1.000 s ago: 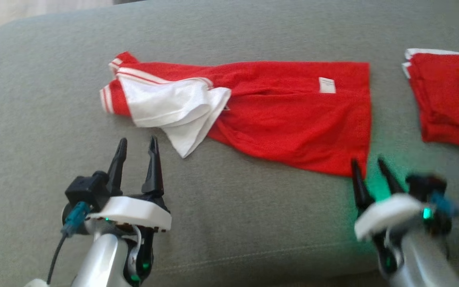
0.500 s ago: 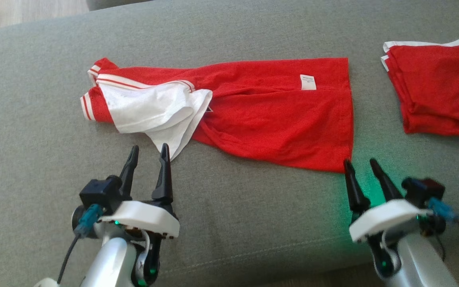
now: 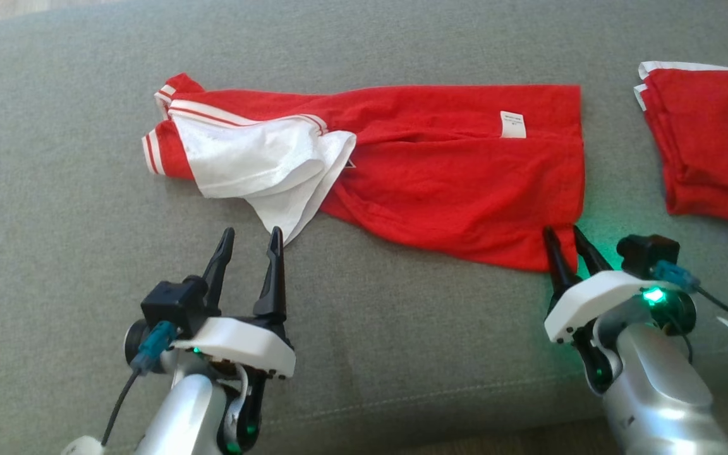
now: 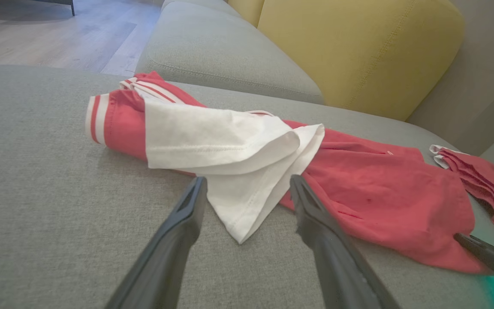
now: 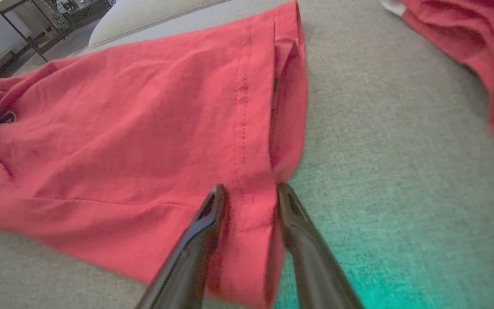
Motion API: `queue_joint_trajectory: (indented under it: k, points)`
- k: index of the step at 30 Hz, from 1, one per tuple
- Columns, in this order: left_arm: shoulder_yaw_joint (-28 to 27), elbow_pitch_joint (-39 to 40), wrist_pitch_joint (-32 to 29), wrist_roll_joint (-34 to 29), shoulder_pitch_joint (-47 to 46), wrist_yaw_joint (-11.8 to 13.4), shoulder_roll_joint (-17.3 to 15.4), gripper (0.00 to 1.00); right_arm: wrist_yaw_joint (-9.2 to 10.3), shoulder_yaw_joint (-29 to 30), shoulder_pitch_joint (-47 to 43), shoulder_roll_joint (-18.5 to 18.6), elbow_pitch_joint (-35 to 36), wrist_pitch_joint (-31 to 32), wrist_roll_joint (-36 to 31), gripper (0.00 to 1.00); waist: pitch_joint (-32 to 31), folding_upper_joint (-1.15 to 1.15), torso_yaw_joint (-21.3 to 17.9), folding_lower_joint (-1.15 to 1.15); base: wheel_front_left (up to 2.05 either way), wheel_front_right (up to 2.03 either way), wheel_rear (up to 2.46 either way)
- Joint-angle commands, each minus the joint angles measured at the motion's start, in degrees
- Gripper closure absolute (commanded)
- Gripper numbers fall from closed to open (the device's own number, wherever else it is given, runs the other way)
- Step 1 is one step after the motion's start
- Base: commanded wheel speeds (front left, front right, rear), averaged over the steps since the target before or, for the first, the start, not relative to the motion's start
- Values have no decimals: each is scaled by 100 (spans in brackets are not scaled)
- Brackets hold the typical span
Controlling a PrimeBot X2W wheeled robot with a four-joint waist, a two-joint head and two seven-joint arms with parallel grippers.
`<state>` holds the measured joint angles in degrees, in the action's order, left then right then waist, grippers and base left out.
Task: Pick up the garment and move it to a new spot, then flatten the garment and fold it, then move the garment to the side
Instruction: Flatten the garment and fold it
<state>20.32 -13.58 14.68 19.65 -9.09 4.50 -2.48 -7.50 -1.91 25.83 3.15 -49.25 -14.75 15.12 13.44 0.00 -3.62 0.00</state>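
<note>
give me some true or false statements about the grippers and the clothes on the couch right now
1. The left gripper has its jaws open, facing the garment's white corner. True.
2. The red garment hangs over the cushion's edge. False: it lies wholly on the grey cushion.
3. The right gripper has a finger on either side of the garment's near hem corner. True.
4. Another garment lies on the robot's left. False: the folded red garment lies on its right.
5. The white label sits on the striped sleeve. False: it is near the hem, at the opposite end.
</note>
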Motion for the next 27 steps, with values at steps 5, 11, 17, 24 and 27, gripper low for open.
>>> queue_joint_trajectory:
  k: [5, 11, 17, 24, 27]
  points:
    - [-188, 202, 31, -100, -238, 27, -40, 0, 1, -237, 180, -27, -224, -25, -53, 84, -24, 0, -14, 0, 0, 0, 0]
    - [-222, 222, 31, -130, -215, 35, -40, 0, 1, -23, 42, -27, -15, -25, -297, 100, -81, 0, -60, 0, 0, 0, 0]
    - [-236, 258, 32, -117, -172, 55, -40, 0, 1, 718, -260, -27, 414, -25, -820, 56, -116, 0, -131, 0, 0, 0, 0]
    - [-223, 262, 32, -133, -167, 49, -40, 0, 1, 805, -383, -27, 881, -25, -989, 0, -101, 0, -147, 0, 0, 0, 0]
    - [-235, 255, 32, -168, -175, 36, -40, 0, 1, 690, -444, -27, 1168, -25, -893, 0, -79, 0, -146, 0, 0, 0, 0]
